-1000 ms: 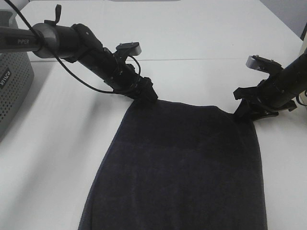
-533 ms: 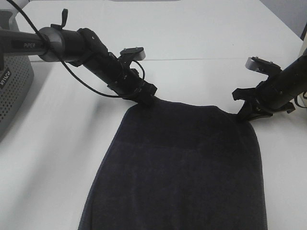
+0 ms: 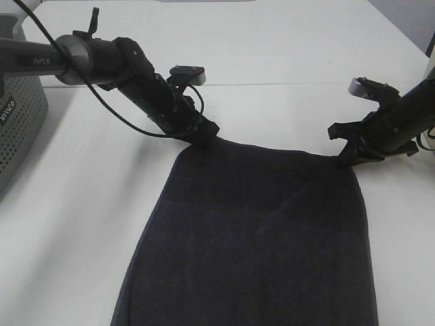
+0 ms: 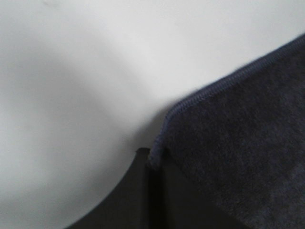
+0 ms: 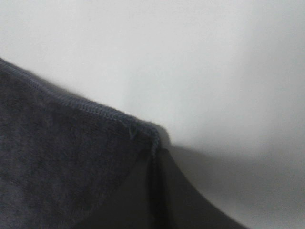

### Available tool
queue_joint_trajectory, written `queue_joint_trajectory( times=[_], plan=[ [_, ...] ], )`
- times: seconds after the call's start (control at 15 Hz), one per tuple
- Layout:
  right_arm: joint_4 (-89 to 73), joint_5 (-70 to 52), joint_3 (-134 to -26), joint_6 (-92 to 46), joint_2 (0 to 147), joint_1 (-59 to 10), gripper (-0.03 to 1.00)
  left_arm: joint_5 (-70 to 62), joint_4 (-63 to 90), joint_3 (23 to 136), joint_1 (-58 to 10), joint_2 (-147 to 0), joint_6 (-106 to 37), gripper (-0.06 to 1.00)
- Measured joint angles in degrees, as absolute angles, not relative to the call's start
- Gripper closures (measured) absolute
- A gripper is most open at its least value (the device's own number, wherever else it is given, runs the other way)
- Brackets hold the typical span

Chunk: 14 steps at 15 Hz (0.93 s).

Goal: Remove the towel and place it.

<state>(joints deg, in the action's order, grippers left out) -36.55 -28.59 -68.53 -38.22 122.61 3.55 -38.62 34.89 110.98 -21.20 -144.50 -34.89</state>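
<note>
Since a second ago both far corners have shifted a little toward the back of the table [image 3: 285, 54], and the sagging far edge now runs nearly straight between them. We see that table as a smooth, matte white surface with a seam across it.

On it lies the towel [image 3: 258, 238], a big charcoal rectangle of soft, napped cloth. It is spread flat with one shallow diagonal crease, and its near end runs out of the exterior view. The grey perforated basket [image 3: 17, 115] stands apart at the left edge, so we judge the removal done and only the laying-out and letting go left.

The left gripper [image 3: 204, 132] is pinched shut on the far left corner, and the right gripper [image 3: 348, 155] is clamped on the far right one. Both wrist views show the stitched, rope-like hem [image 4: 209, 90] tucked in at a dark finger.
</note>
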Motion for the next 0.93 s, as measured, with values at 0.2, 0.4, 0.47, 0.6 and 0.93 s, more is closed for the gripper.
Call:
queue_joint_trajectory(
  times=[0.2,0.4,0.47,0.6,0.93],
  plan=[
    [-35.29,-23.95,-71.39,-39.48,123.42,3.55,0.96,-33.52,29.85,110.58,-21.2,-144.04,-31.23,0.94],
    [-34.72,-23.95,-75.17,-43.2,124.79,3.44,0.96,-31.05,28.53,110.47,-21.26,-144.04,-30.31,0.94],
    [-38.45,-24.01,-77.58,-46.93,125.13,3.44,0.96,-28.02,28.02,110.41,-20.8,-144.16,-27.5,0.94],
    [-44.0,-24.01,-79.81,-51.91,125.19,2.64,0.96,-26.24,27.67,110.35,-19.42,-144.33,-25.44,0.94],
    [-48.07,-23.49,-88.46,-58.79,128.92,0.0,0.96,-23.38,21.49,112.47,-17.65,-144.33,-24.92,0.94]
  ],
)
